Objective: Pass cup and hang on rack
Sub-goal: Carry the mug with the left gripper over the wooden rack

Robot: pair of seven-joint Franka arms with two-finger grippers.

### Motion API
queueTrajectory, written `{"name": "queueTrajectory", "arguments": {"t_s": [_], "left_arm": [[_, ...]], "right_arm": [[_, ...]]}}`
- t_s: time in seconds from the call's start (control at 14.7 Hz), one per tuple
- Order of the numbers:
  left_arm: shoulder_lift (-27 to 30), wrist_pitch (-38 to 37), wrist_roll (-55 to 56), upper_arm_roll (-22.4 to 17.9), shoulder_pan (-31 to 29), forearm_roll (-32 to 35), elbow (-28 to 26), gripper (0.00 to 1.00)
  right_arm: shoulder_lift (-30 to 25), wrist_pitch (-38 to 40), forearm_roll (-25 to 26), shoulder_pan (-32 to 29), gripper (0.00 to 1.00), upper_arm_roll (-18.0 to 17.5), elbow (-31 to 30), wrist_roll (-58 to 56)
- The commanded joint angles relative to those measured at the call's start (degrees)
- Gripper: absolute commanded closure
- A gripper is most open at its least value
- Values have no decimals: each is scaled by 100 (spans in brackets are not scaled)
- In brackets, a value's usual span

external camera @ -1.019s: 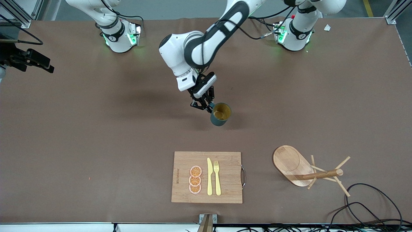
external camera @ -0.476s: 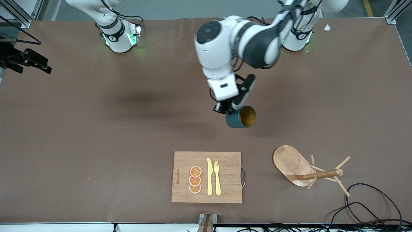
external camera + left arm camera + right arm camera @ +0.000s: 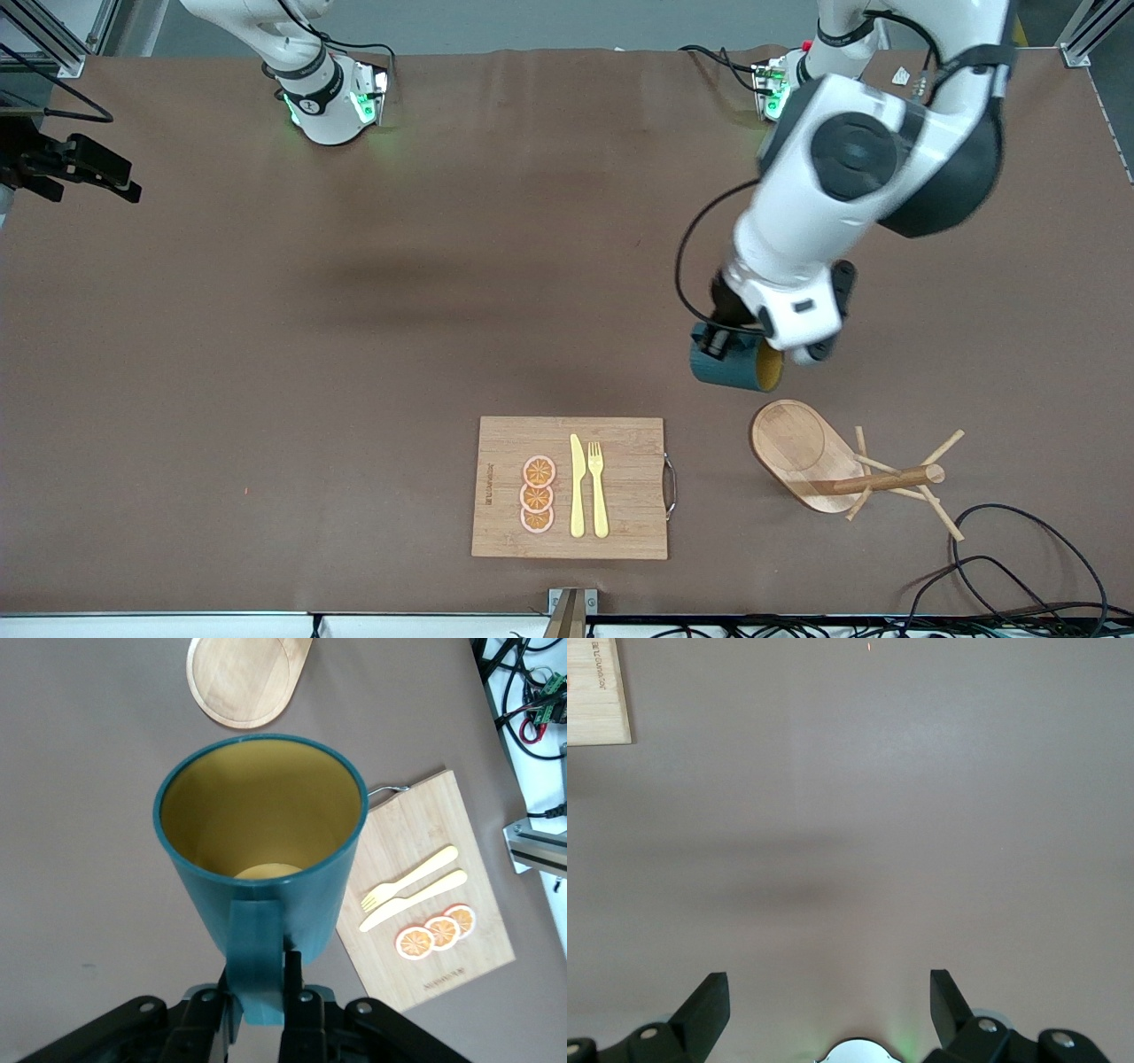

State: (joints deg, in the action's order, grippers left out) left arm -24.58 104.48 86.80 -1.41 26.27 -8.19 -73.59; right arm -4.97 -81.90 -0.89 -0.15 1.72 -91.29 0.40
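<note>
In the front view the left tool (image 3: 262, 992) is partly hidden under its own wrist; the left wrist view shows it pinching the handle of the cup (image 3: 733, 365), held in the air over the counter (image 3: 266, 354) just beside the rack (image 3: 850, 470). The cup lies roughly on its side, mouth toward the rack, and seems empty. The rack stands upright, pegs bare. The right tool (image 3: 829, 997), fingers spread, waits over bare counter.
</note>
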Motion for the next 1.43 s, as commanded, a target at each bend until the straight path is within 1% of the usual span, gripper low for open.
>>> {"name": "queueTrajectory", "arguments": {"t_s": [0.0,0.27,0.48,0.75,0.95,1.16,1.36], "left_arm": [[121,107,-460,53,-463,-804,-112,100],[94,125,-1137,45,-1157,-2166,-112,100],[42,116,-1585,27,-1571,-2966,-120,100],[-204,116,-2279,27,-2063,-4179,-120,100],[-406,107,-3070,27,-2284,-4725,-138,100],[-600,107,-3361,27,-2406,-4929,-129,100],[-740,107,-3635,27,-2512,-5289,-129,100]], "right_arm": [[-171,-63,54,-46,0,-31,-187,-84],[-171,-45,45,-46,0,-31,-187,-75],[-171,-37,45,-46,0,-31,-187,-75],[-171,-28,45,-46,0,-31,-187,-75],[-171,-28,45,-46,0,-31,-187,-75],[-171,-28,45,-46,0,-31,-187,-75],[-171,-28,45,-46,0,-31,-187,-75]]}}
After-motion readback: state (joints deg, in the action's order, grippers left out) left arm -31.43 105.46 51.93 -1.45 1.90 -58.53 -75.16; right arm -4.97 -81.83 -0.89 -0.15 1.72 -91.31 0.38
